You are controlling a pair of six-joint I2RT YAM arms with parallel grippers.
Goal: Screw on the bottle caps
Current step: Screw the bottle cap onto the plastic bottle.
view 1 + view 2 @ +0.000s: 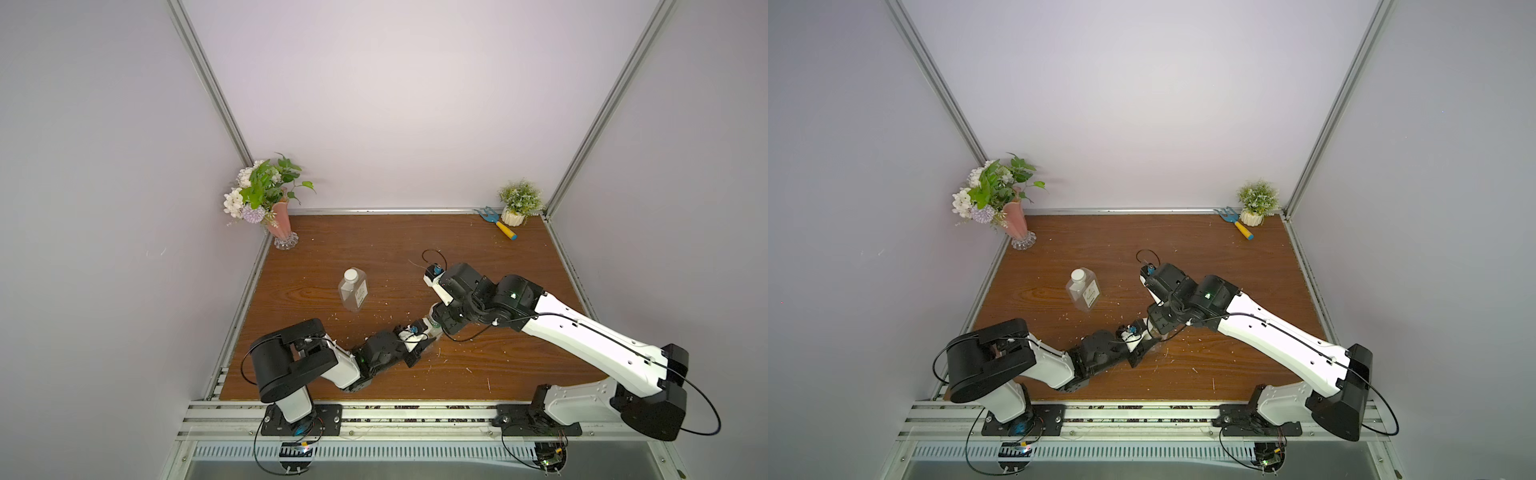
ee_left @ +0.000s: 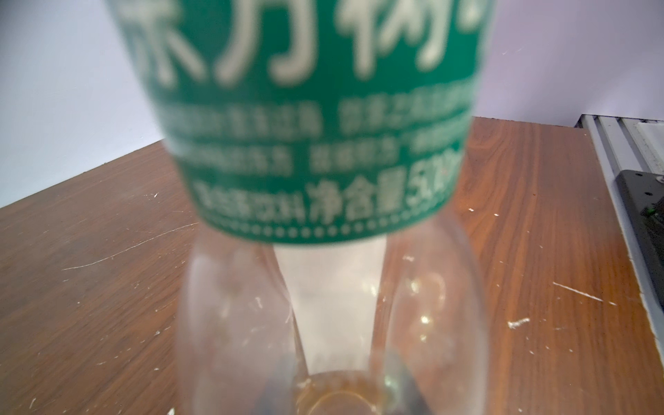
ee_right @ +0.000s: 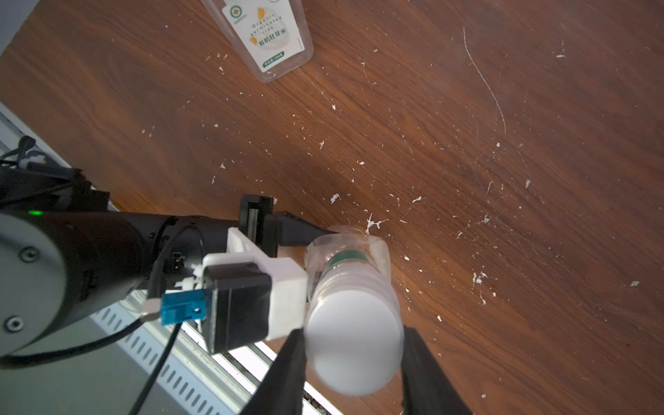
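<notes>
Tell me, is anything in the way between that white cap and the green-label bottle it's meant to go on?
Nothing visible. The white cap, pinched by the right gripper, is right at the neck of the green-label bottle, which the left gripper holds. The square bottle stands apart.
</notes>
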